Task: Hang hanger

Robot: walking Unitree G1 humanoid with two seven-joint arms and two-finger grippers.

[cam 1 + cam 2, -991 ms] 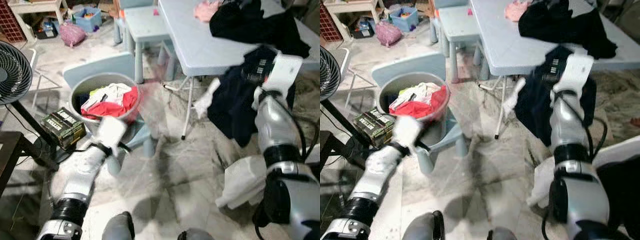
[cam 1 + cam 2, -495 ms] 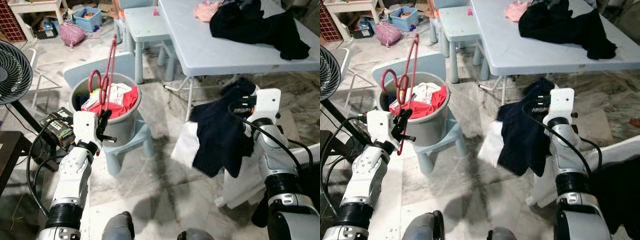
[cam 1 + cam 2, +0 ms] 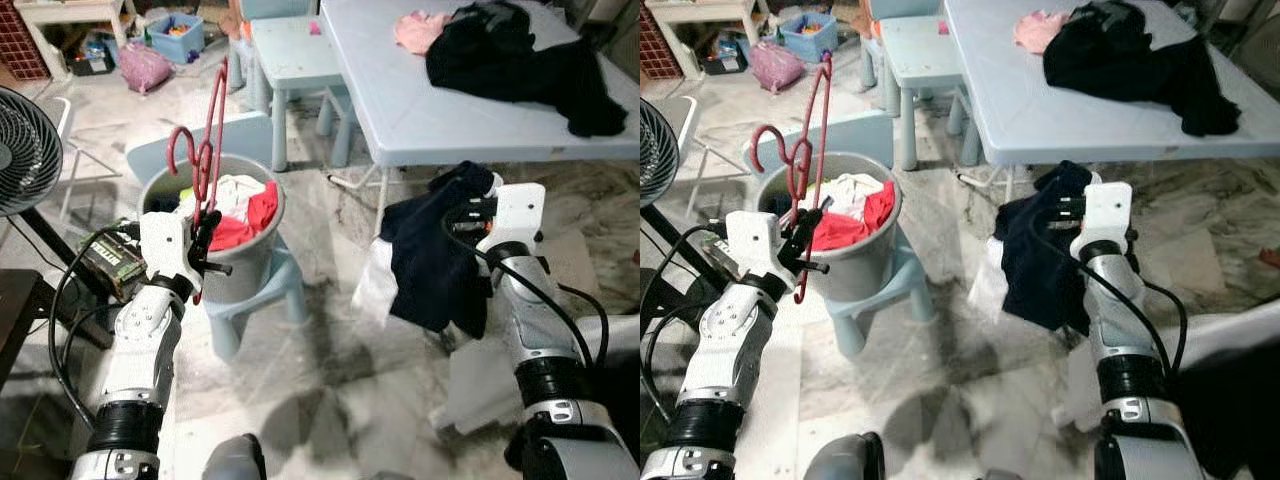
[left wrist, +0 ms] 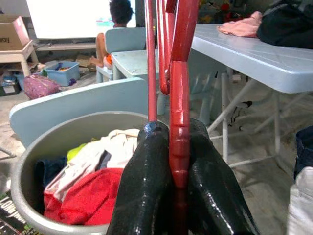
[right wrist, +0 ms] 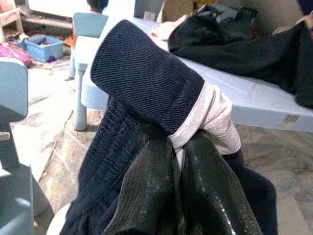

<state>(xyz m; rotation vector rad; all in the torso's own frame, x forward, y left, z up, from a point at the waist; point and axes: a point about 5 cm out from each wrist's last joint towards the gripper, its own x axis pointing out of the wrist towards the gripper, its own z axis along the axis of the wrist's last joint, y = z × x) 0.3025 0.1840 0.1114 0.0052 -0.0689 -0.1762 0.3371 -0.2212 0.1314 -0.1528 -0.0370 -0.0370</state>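
Left gripper [image 4: 178, 196]: clenched on a red hanger [image 3: 208, 160], which is held upright, its hook and frame raised above the rim of a grey bucket [image 3: 245, 262]. The hanger's bar is seen pinched between the two black fingers [image 4: 144, 186] in the left wrist view.

Right gripper [image 5: 183, 191]: clamped on a dark navy garment [image 3: 430, 262] with a white lining; the cloth is draped down from the grip, its lower edge hanging clear of the floor, just in front of the near edge of a pale blue table [image 3: 420, 120].

Grey bucket: loaded with red, white and yellow laundry [image 3: 235, 205]; set on a small pale blue chair [image 3: 265, 290], whose backrest stands behind it.

Table top: a black garment [image 3: 520, 62] and a pink cloth [image 3: 422, 30] are laid at the far part.

Pale blue stool [image 3: 290, 50]: placed beyond the bucket, beside the table.

Fan [image 3: 25, 150]: stood at the robot's left, near a dark box [image 3: 112, 262].

Marble floor [image 3: 330, 380]: open room is left between the chair and the hanging garment.
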